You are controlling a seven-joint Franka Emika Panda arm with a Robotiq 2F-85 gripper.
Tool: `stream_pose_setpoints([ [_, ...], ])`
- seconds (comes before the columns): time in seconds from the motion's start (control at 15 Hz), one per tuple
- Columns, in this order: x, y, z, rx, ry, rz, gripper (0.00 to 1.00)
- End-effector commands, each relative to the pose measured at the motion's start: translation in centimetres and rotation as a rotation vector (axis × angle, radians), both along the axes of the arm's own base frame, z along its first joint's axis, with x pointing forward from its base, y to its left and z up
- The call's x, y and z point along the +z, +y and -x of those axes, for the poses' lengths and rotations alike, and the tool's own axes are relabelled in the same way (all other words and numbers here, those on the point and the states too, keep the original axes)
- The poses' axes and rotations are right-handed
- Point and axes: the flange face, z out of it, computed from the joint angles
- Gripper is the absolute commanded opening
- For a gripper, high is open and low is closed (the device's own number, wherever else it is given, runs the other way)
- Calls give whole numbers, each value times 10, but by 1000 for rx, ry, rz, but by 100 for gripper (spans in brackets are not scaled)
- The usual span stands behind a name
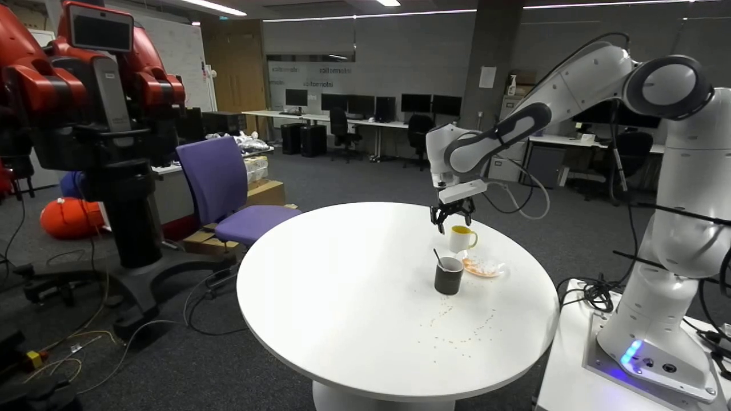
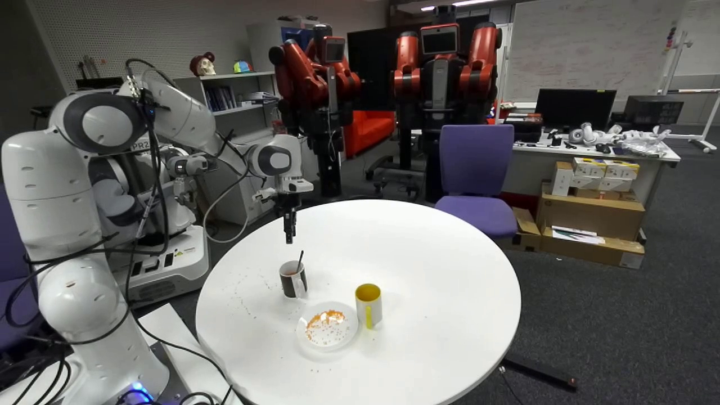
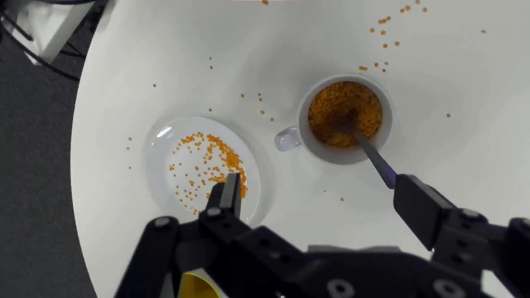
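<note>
Tool (image 3: 316,181) wide; in the wrist view the spoon (image 3: 376,161) slants lower right from grains (image 3: 331,101) the dark mug (image 1: 448,281) hides in an exterior view.

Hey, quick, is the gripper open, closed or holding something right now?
Gripper: open, its fingers spread wide apart, holding nothing.
</note>
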Motion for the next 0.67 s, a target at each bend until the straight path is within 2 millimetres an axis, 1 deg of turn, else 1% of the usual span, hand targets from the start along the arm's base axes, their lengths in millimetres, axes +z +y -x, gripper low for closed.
stream_pose_setpoints([
  [0.0, -3, 16, -28, -193, 1, 54, 100],
  [0.07, -2, 20, -32, -247, -8, 69, 100],
  [0.27, 9, 30, -38, -399, -52, 140, 100],
  [0.47, 16, 31, -39, -522, -86, 184, 100],
  [0.6, 12, 29, -40, -581, -120, 170, 100],
])
